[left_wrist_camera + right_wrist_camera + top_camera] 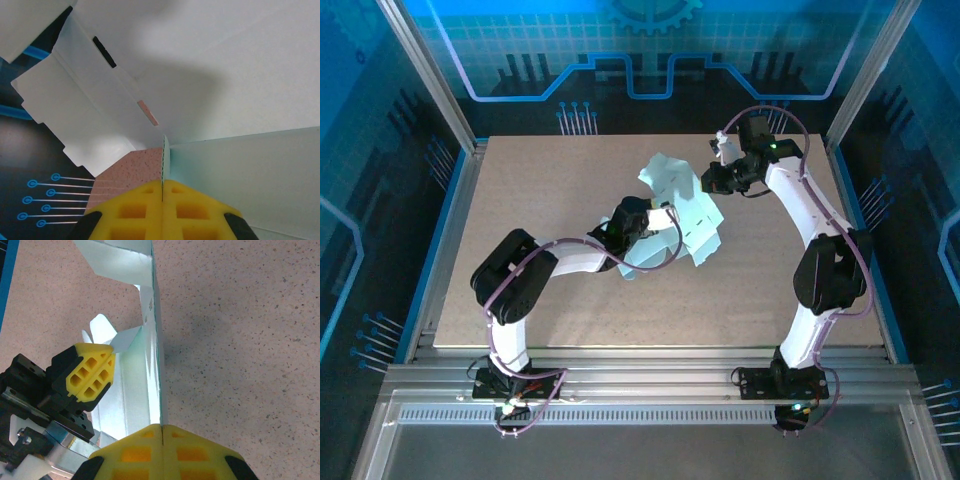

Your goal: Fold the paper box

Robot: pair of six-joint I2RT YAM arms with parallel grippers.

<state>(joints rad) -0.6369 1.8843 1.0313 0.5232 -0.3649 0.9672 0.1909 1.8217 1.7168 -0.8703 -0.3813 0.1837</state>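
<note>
The left arm reaches from its base at the near left edge toward the middle of the tabletop. Its left pincer meets the left side of the paper box. In the left wrist view, the left pincer has its yellow pads pressed together on a thin edge of the pale mint card. No gap shows between them except the card itself. Above the pads, the paper box spreads out as several wide panels. A stepped flap on the left carries two narrow slots, and a patch of speckled tabletop shows beneath it.

From above, the box sits a little right of the tabletop's centre. It is partly unfolded, with its panels raised at angles instead of lying flat.

To its upper right, the right pincer touches the box's far corner, and the right arm curves back to its base at the near right. In the right wrist view, the right pincer is likewise clamped tight on an upright edge of the paper box. The left pincer's yellow pads grip a flap just beside it, over bare tabletop.
</note>
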